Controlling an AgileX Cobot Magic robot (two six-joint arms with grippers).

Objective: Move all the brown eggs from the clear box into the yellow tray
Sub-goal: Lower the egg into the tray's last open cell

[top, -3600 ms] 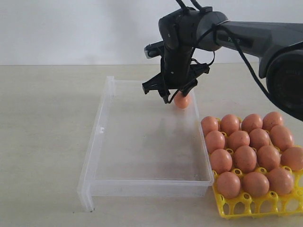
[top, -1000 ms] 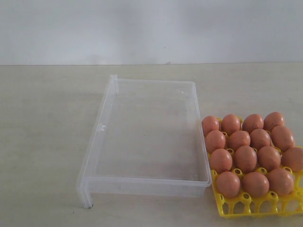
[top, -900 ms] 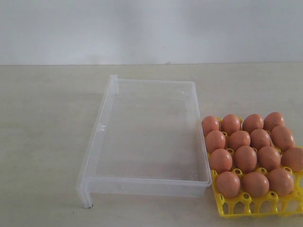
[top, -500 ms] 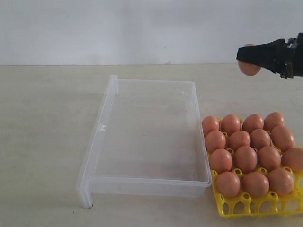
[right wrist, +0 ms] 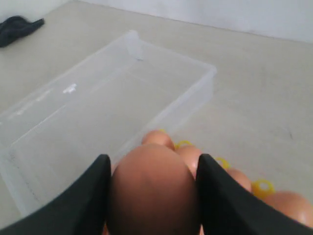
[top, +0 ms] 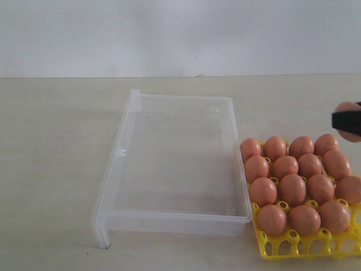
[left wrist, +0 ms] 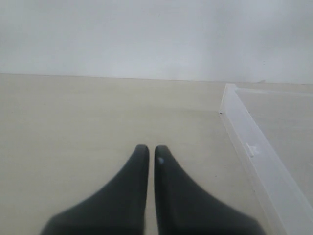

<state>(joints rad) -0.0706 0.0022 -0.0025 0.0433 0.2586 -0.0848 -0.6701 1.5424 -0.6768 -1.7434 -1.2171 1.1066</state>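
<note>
Site presents as a robotics test bench: a plain beige tabletop (top: 51, 147) set against a blank white wall (top: 169, 34), with a robot's black left pincer (left wrist: 148, 151) above it.

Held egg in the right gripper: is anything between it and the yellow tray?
Nothing visible does. The right gripper holds the egg in open air above the yellow tray. But seated eggs fill most cups in view; the tray runs out of frame, and free cups show along its front edge.
</note>
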